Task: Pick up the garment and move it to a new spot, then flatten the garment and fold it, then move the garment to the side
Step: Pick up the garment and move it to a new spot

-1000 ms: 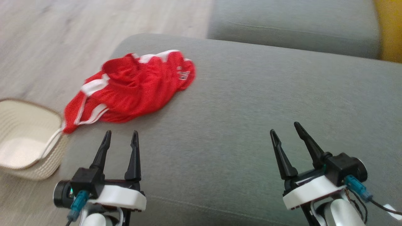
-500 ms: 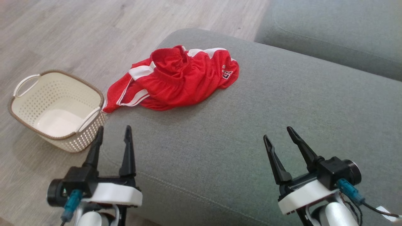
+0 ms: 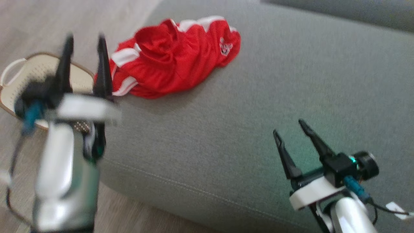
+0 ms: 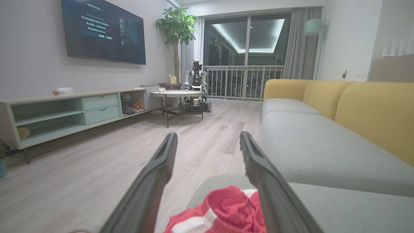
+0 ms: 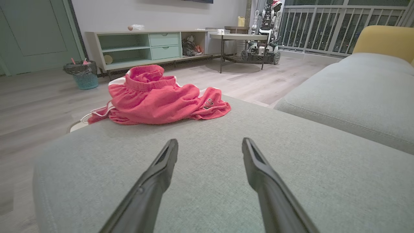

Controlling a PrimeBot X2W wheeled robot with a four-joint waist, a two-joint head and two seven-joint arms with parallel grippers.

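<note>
Crumpled red mesh garment (image 3: 174, 58) with white side stripes and a small logo, lying in a heap at the far left corner of the grey fabric sofa cushion (image 3: 258, 97). Its left edge trails to the cushion's side. Nothing grips it.

Cream perforated plastic basket (image 3: 35, 63) with a brown rim stands on the pale wood-plank floor (image 3: 32, 19), just beside the cushion's left side and near the garment's trailing edge.

Left end effector (image 3: 85, 38) is motion-blurred in the head view. Its two dark fingers are spread well apart with nothing between them. It sits high in that view, in front of the basket and just left of the garment. In the left wrist view the red cloth shows low between the fingers, under them. No cloth is caught at the tips; whether the fingers brush the cloth, cannot tell.

Right end effector (image 3: 288, 127) has its fingers parted about as wide and is empty. It hovers over bare cushion at the near right, well apart from the garment, which lies ahead and to the left in the right wrist view.
</note>
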